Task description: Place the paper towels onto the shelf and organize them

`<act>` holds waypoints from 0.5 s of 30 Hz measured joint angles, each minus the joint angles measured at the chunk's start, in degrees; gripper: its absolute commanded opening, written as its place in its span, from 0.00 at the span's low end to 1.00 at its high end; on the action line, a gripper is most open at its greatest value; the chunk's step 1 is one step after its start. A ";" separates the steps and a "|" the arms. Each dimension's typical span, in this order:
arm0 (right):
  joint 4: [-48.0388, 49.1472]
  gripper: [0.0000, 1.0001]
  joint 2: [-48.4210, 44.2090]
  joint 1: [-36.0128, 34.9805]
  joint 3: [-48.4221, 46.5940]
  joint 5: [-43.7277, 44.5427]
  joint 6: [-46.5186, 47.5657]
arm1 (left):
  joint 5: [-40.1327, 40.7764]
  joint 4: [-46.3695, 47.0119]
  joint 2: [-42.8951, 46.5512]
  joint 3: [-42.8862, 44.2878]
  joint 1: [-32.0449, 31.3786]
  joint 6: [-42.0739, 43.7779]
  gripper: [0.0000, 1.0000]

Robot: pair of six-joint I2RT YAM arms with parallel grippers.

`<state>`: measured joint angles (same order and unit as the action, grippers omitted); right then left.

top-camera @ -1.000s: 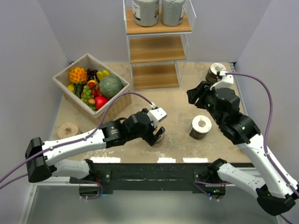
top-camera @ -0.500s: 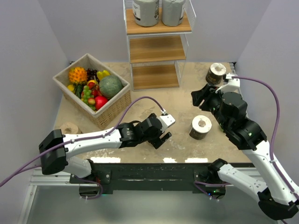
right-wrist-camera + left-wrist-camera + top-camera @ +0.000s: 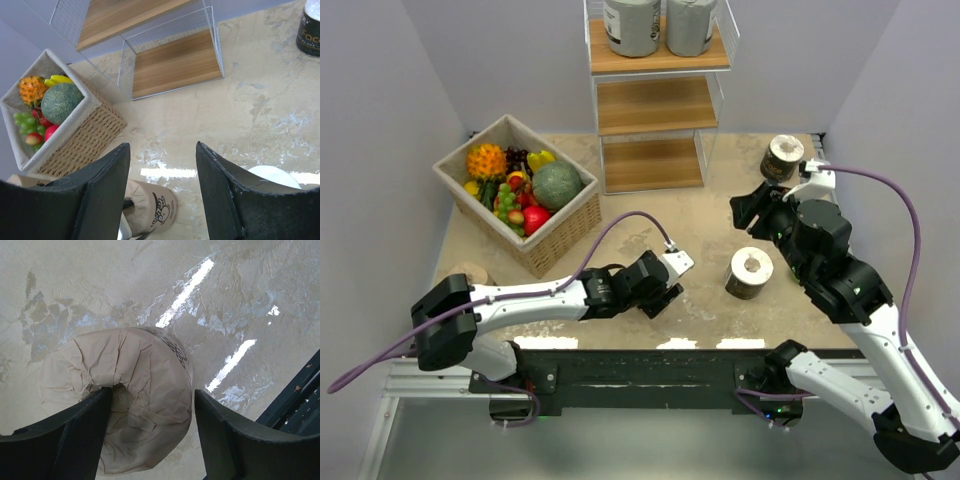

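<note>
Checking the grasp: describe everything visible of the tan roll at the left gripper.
The tan roll is a cylinder wrapped in crinkled tan paper tucked into its hollow core, black print on its side. It lies on its side on the mottled table. The left gripper straddles its wall, one finger over the core, one outside; contact unclear.

Your open lane to the shelf (image 3: 655, 105) runs up the bare worktop (image 3: 690, 215), with the wicker basket (image 3: 560, 228) on its left and the right arm (image 3: 815, 240) and a dark roll (image 3: 750, 272) on its right. Two grey rolls (image 3: 632, 25) fill the top board.
</note>
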<state>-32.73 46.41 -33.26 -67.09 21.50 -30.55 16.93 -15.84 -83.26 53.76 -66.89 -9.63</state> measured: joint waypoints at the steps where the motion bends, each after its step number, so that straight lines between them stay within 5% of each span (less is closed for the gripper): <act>1: 0.00 0.59 -0.07 0.00 0.13 -0.20 0.00 | 0.02 0.22 0.00 -0.13 0.00 -0.17 0.61; 8: 3.34 0.63 -1.64 0.00 3.89 -6.49 -0.04 | -4.55 0.79 2.78 -1.42 1.81 -3.54 0.47; 15: 11.63 0.66 -4.22 0.00 13.42 -16.59 -1.75 | -16.63 3.06 13.55 -2.05 15.28 -12.59 0.45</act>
<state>-21.10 42.19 -33.26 -53.67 4.91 -32.29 0.30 -12.78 -69.71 51.70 -51.62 -22.22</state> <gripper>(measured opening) 0.649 0.467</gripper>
